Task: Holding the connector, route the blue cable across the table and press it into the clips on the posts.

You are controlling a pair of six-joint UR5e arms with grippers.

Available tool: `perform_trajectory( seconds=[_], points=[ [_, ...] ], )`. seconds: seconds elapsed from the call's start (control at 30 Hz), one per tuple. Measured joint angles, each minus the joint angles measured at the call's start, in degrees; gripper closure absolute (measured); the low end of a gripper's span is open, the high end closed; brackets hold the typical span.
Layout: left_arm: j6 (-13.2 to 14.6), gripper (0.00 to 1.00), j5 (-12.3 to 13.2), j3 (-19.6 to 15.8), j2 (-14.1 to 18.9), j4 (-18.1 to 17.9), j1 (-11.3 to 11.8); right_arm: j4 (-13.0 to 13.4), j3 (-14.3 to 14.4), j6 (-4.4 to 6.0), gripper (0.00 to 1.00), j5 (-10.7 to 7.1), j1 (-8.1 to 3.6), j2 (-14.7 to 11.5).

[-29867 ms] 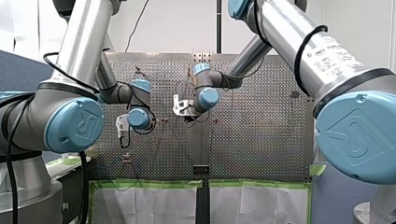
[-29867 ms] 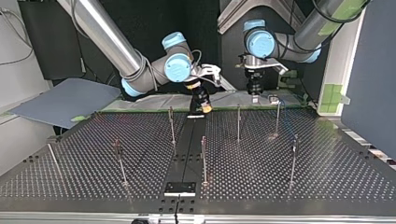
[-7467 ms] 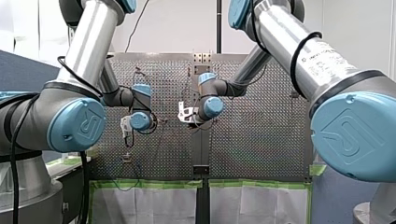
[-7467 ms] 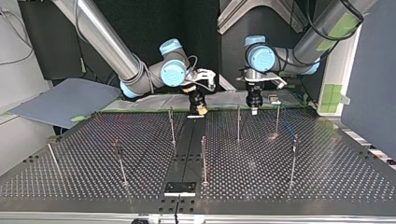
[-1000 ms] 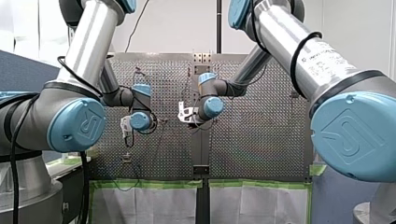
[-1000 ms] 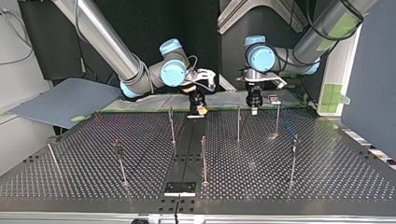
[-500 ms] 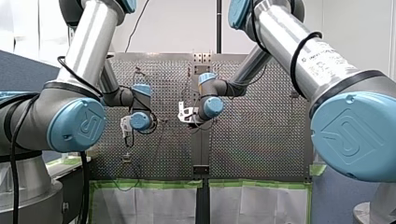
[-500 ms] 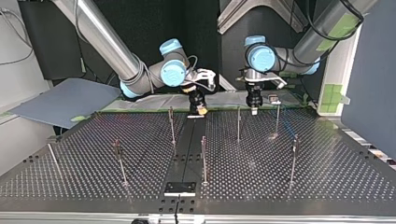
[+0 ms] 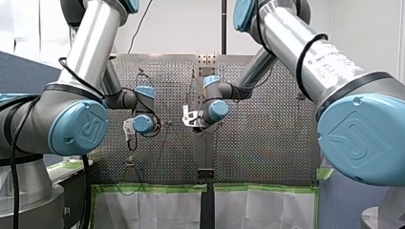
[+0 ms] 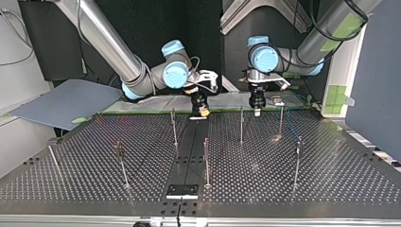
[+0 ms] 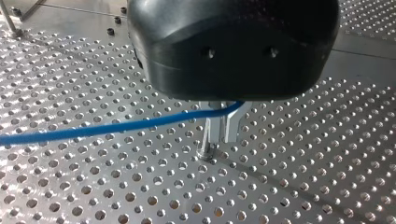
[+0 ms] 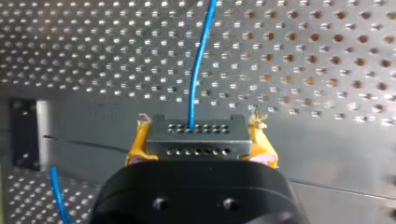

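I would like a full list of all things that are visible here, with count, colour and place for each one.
table: one, silver, perforated, under both arms.
posts: seven counted, thin metal, upright across the table.
strip: one, black, down the table's middle.
cable: one, blue, leaves the connector and passes through my left gripper.
connector: one, grey, between yellow pads.
tape: green, along the table's lower edge in the front view.
sheet: one, grey-blue, beside the table at the top view's left.
left gripper: black, shut on the cable.
right gripper: black, shut on the connector.
left arm, right arm: silver, blue joints.
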State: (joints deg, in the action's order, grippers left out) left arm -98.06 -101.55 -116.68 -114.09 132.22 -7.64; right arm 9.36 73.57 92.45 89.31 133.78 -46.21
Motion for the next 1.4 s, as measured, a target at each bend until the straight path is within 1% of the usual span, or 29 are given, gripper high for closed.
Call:
perform_trajectory(
  seconds=[0.17,0.33,0.43,0.67,0.73,0.87,0.97,1.27,1.4],
  points=[
    [0.00,1.00,0.00,-0.02,-0.01,0.00,-0.06,-0.94,-0.36,-0.07,1.00,0.03,0.01,2.26],
    [0.00,1.00,-0.01,-0.02,-0.01,0.00,-0.04,-1.06,-0.36,-0.07,1.00,0.07,-0.07,4.73],
    [0.00,1.00,-0.01,-0.02,0.00,0.00,-0.03,-1.07,-0.36,-0.08,1.00,0.07,-0.08,5.25],
    [0.15,1.00,0.11,-0.18,-0.16,0.15,0.16,-1.08,-0.36,-0.08,1.00,0.08,-0.08,5.45],
    [0.65,1.00,0.26,-0.66,-0.60,0.66,0.65,-1.08,-0.36,-0.08,1.00,0.07,-0.08,5.47],
    [2.53,1.00,0.40,-1.67,-1.26,2.54,2.36,-1.08,-0.36,-0.08,1.00,0.07,-0.07,5.47],
    [3.89,1.00,0.41,-1.88,-1.37,3.88,2.95,-1.08,-0.36,-0.08,1.00,0.08,-0.07,5.47],
    [8.09,1.00,0.42,-1.94,-1.40,8.31,3.16,-1.08,-0.37,-0.08,1.00,0.08,-0.09,5.48],
    [8.66,1.00,0.43,-1.95,-1.40,9.18,3.16,-1.08,-0.36,-0.08,1.00,0.08,-0.09,5.48]
  ],
)
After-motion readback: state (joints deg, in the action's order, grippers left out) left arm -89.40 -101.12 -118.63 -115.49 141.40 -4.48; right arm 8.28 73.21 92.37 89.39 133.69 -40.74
